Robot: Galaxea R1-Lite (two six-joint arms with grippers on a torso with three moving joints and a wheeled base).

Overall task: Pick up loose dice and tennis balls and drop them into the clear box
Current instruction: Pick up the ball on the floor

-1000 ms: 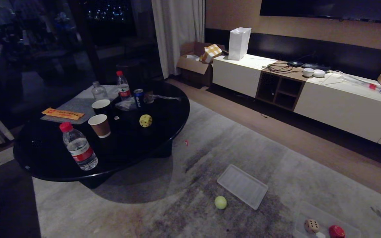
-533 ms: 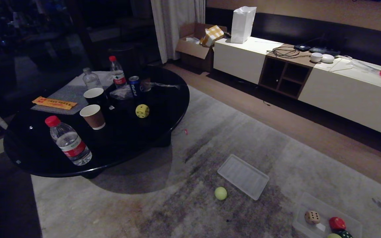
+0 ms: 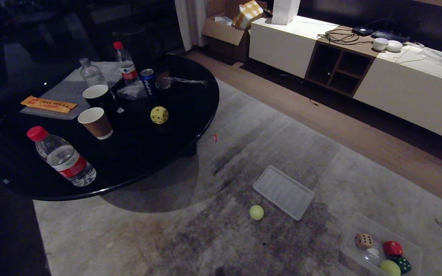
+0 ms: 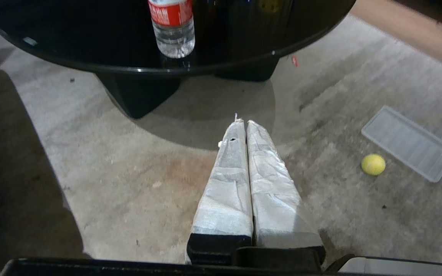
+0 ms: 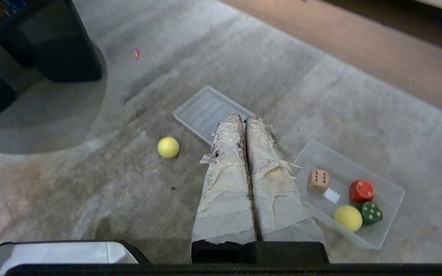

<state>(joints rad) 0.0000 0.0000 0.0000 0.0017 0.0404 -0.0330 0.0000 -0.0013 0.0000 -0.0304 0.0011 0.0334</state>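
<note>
Both tools, left tool and right tool, are hanging pressed together, empty. A ball is lying on the rug at lower centre, a yellow die sitting on the table upper left; the box is waiting lower right. Best approaching the ball squarely, tool parted wide.

Grey rug bearing tennis ball, ribbed lid, clear box, black table

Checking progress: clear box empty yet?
Not empty: the clear box holds a beige die, red die, green die, tennis ball.
</note>
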